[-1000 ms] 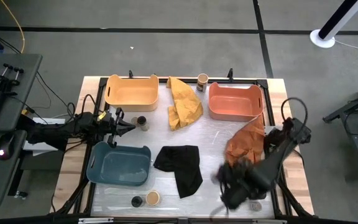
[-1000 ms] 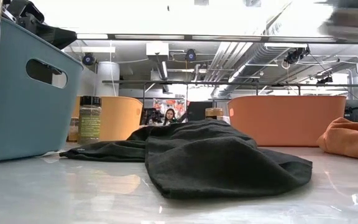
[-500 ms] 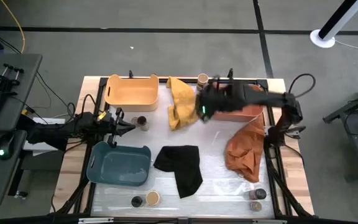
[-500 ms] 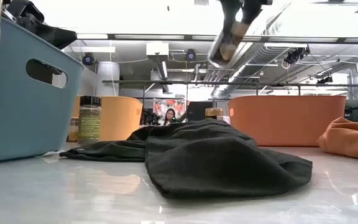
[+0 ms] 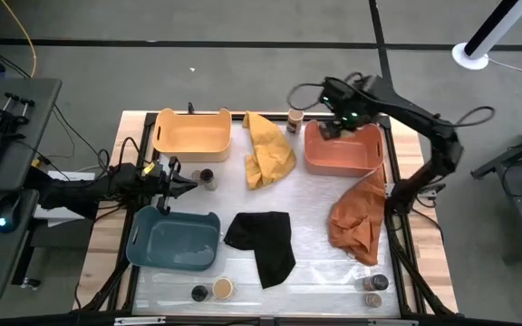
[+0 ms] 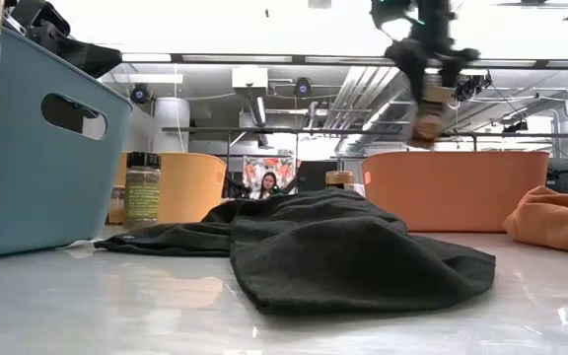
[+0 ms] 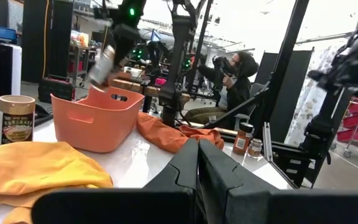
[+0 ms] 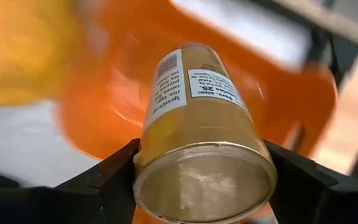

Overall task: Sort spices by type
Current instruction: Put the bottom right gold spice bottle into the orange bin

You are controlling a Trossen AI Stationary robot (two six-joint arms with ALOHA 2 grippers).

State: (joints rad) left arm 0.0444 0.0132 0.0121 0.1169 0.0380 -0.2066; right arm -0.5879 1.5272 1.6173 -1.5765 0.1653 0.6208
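My right gripper (image 5: pixel 334 125) hovers over the far part of the coral tray (image 5: pixel 341 154), shut on a spice jar (image 8: pixel 204 124) with amber contents and a white label. The same jar shows tilted in the low view (image 6: pixel 430 110) and above the tray in the left wrist view (image 7: pixel 104 61). My left gripper (image 5: pixel 188 184) waits shut (image 7: pixel 197 171) at the table's left, its tips next to a dark-lidded jar (image 5: pixel 207 178) standing on the table. Other jars stand at the far edge (image 5: pixel 295 117), at the near edge (image 5: pixel 212 291) and in the near right corner (image 5: pixel 375 290). My right gripper pinches the jar between its two fingers (image 8: pixel 107 180), which sit on opposite sides of the jar's end nearest the wrist (image 8: pixel 166 158). The jar points away along the fingers. It is lifted clear, tilted above the coral tray.
A yellow tray (image 5: pixel 191 133) sits at the far left and a blue tray (image 5: pixel 175 240) at the near left. A yellow cloth (image 5: pixel 268 149), a black cloth (image 5: pixel 263 240) and a rust-orange cloth (image 5: pixel 359 217) lie crumpled across the middle and right.
My right arm has swung fast from the near right corner up and toward the far edge, passed over the yellow cloth, then moved right to above the coral tray, carrying the jar lifted clear. The left arm has kept still.
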